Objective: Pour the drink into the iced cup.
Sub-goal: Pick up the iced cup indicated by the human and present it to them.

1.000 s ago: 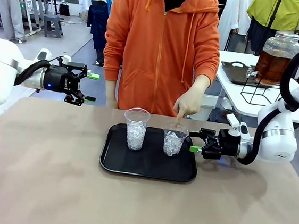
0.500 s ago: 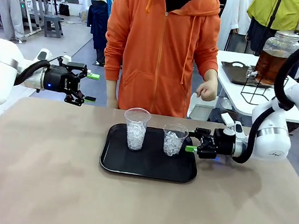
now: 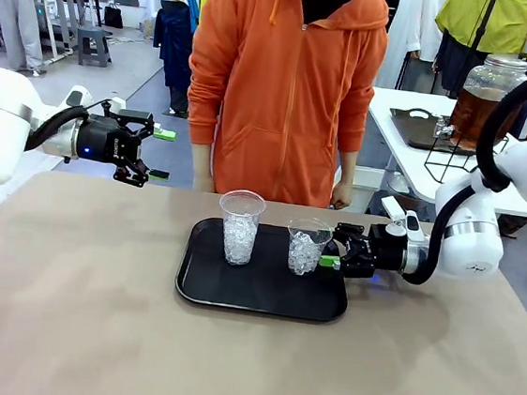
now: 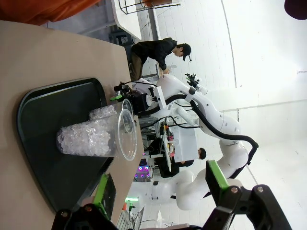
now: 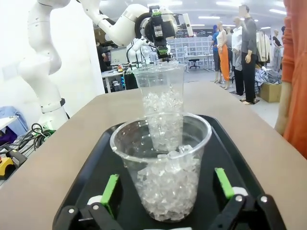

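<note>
Right tool [image 5: 166, 187] open, jaws level, low over the tray [image 3: 234, 294]; it comes in from 3 o'clock and straddles the short cup [image 3: 306, 247]; wrist view shows one green pad on each side of the cup wall, small gap on both sides, no contact; nothing gripped.

Left tool [image 3: 160, 155] open and empty; held in the air at 10 o'clock from the tray, over the bench's [image 3: 61, 327] far left edge, fingers pointing toward 3 o'clock.

Tray is black, mid-bench; two clear plastic cups upright on its far half, both holding ice; tall cup [image 3: 240, 226] at 9 o'clock of the short cup, near it but apart; no liquid visible in either.

Drink [image 3: 477, 121] is amber-brown, in a lidded glass jar [image 3: 506, 70] on a wire stand [image 3: 455, 166]; that sits on a white side table [image 3: 408, 170] at 2 o'clock, off the bench and well apart from both cups and both tools.

Person [image 3: 289, 87] in an orange hoodie stands at 12 o'clock, just behind the bench, arms down; hands off the cups.
</note>
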You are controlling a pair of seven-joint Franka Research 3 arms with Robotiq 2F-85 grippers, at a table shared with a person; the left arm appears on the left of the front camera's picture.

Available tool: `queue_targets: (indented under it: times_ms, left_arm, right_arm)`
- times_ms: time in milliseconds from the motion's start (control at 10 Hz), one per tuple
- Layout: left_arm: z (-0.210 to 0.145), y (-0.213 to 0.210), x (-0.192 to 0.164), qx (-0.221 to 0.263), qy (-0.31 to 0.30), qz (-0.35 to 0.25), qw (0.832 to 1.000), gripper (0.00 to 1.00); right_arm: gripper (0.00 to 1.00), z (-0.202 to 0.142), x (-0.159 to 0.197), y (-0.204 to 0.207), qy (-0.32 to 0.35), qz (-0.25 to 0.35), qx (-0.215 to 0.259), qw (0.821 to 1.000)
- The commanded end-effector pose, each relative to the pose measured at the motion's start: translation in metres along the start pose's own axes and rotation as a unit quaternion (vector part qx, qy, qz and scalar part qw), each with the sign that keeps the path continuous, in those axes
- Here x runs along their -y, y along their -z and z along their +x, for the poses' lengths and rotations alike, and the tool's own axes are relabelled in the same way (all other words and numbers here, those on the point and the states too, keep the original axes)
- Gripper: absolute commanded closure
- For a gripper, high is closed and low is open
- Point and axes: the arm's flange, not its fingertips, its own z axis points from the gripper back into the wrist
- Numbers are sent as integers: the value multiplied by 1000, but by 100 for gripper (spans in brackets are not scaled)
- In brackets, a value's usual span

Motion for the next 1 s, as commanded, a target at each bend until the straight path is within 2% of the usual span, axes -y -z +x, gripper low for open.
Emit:
queue_targets:
  times_ms: [0, 800, 900]
  left_arm:
    - [-1, -1, 2, 1, 2, 0, 1000, 0]
    - [-1, -1, 2, 1, 2, 0, 1000, 0]
    - [-1, -1, 2, 1, 2, 0, 1000, 0]
  right_arm:
    - [0, 4, 5, 11, 5, 2, -3, 1000]
    - [0, 5, 6, 32, 43, 11, -9, 999]
    - [12, 5, 4, 32, 51, 9, -13, 999]
